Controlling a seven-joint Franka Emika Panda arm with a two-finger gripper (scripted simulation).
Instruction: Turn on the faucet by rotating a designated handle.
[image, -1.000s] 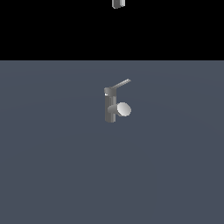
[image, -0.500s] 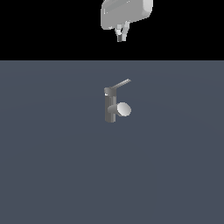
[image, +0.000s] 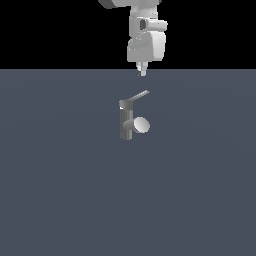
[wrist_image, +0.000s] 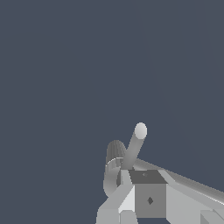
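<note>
The faucet (image: 125, 124) is a small dark grey upright post on the flat grey floor, with a stubby spout ending in a pale oval face (image: 142, 125). The handle (image: 137, 97), a thin light grey lever, slants up from the post's top toward the exterior view's right. My gripper (image: 142, 72) hangs just above the lever's free tip, apart from it, fingers together and holding nothing. In the wrist view the faucet (wrist_image: 113, 161) lies beyond my gripper (wrist_image: 133, 204). Its spout (wrist_image: 135, 144) points away. The handle (wrist_image: 188, 186) runs off to the side.
Only the uniform dark grey floor (image: 60, 190) surrounds the faucet. The white arm (image: 145, 30) comes down from the top of the exterior view against a black background.
The arm has come down from the top edge of the exterior view. Its fingertips now hang close above the handle's tip. The faucet and handle have not moved.
</note>
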